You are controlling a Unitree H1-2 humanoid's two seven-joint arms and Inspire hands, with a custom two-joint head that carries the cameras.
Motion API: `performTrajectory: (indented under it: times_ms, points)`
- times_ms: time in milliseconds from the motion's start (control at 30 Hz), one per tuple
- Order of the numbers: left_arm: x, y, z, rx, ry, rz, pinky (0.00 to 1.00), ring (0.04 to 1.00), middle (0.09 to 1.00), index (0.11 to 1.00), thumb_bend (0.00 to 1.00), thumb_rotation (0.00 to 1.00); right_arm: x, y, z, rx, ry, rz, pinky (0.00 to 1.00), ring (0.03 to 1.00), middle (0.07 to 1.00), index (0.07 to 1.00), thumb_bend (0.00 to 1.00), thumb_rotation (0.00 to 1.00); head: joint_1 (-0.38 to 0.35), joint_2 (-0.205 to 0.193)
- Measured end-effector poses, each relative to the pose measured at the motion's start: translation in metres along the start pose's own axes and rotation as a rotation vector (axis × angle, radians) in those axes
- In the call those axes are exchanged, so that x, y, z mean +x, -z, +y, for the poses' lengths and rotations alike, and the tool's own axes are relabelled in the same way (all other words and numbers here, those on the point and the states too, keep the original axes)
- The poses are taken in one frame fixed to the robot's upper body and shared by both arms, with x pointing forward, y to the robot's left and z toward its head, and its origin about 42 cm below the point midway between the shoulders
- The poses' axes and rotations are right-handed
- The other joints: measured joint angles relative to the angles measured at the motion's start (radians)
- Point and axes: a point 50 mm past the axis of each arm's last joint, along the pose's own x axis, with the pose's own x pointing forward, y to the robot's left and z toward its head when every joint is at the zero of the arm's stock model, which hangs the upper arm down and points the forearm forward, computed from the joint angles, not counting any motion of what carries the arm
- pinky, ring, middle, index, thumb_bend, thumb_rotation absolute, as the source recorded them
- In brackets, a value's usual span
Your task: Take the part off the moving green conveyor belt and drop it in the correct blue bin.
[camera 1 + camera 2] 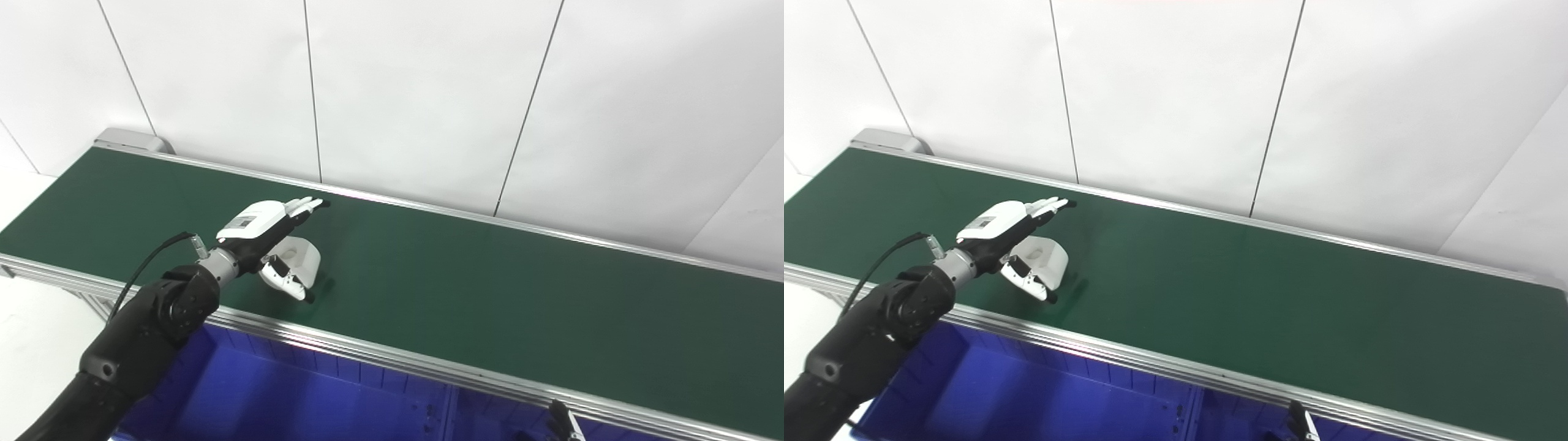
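Left eye view: the left hand (269, 236) is reaching over the dark green conveyor belt (490, 288), with the white moulded plastic part (303, 260) lying on the belt under its palm.
Part position: the white part is sitting on the near half of the belt, between the spread fingers (303, 207) above and the thumb (288, 283) below, and it looks to be touching or nearly touching the thumb.
Left hand state: the hand is standing wide, fingers extended flat and thumb dropped away; it is not yet gripping anything.
Right hand state: only a dark tip (563, 422) is showing at the bottom edge; I cannot tell whether it is open or closed.
Bins: 2 blue plastic bin compartments (294, 392) are sitting just below the belt's silver aluminium rail (380, 352).
Step in hand: judged as closing on the part.
Doing it well: the hand is needing to track the belt's travel while curling fingers and thumb together, seating the part against the palm before lifting.
Risk: a late closure is likely to nudge the part away.
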Motion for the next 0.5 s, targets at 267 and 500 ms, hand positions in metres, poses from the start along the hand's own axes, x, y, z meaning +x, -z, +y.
performTrajectory:
  times_ms: [267, 500]
  points:
    - [0.0, 0.007, -0.009, 0.108, 0.031, 0.053, 0.9, 0.89, 0.925, 0.865, 0.93, 0.01, 0.0, 0.0, 0.0, 0.008, 0.006, 0.001, 0.89, 0.936, 0.947, 0.969, 0.83, 0.47, -0.002, 0.003]
    - [0.006, 0.01, -0.047, -0.081, -0.121, 0.012, 0.5, 0.495, 0.548, 0.557, 0.55, 0.0, 0.0, 0.0, -0.001, 0.017, 0.012, 0.003, 0.89, 0.928, 0.937, 0.966, 0.83, 0.48, -0.003, 0.011]
